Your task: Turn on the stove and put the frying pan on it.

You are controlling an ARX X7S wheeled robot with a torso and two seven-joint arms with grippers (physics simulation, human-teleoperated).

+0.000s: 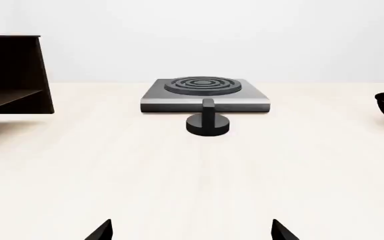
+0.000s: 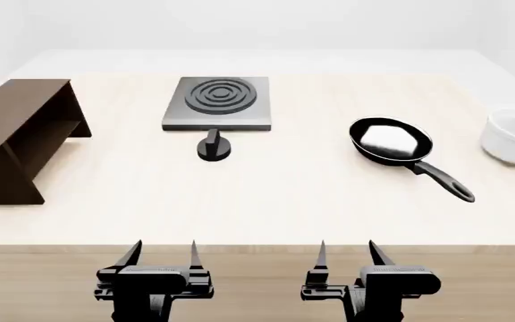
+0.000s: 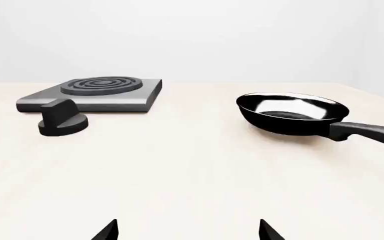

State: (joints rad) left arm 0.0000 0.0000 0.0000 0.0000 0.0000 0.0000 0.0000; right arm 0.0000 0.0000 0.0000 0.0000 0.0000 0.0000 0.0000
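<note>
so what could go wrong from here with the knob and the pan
The knob stands close in front of the stove, so the open left gripper might bump the slab while closing on it.

The frying pan has its long handle angled toward the table edge; the open right gripper gripping far out may let the pan tip.

The white bowl sits near the pan and could get knocked.

Both arms are held low at the near edge of the counter, side by side and well apart from each other. The left gripper points forward with its jaws spread, two dark fingertips visible with a clear gap between them and nothing held. The right gripper matches this pose: jaws parted, fingertips level, pointing forward, nothing between them. Both wrist housings sit directly behind their jaws, level and untilted.
</note>
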